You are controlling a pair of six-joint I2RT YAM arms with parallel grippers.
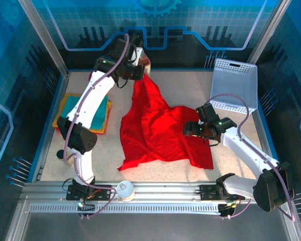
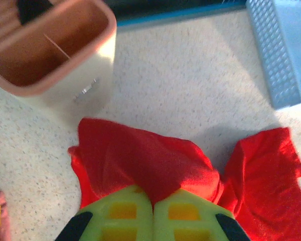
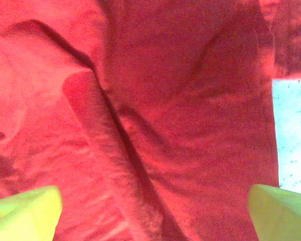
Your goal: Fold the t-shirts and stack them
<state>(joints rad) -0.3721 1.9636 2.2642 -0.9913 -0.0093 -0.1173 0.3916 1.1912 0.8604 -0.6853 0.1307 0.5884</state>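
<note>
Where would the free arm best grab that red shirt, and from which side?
Probably the raised fold in the red shirt, taken straight from above. The right gripper hovers open astride that ridge. It is the one part standing up off the flat cloth, so the fingers could close around it. The left gripper pinches the shirt's far end.

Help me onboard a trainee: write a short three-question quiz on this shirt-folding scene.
1. True or false: the left hand is shut on the red t-shirt.
2. On the table, where does the folded t-shirt stack lie? A) left side B) right side C) near edge, centre
3. Fill in (open or shut): the right hand hangs ___ over the red t-shirt.
Key: 1 true; 2 A; 3 open.
</note>
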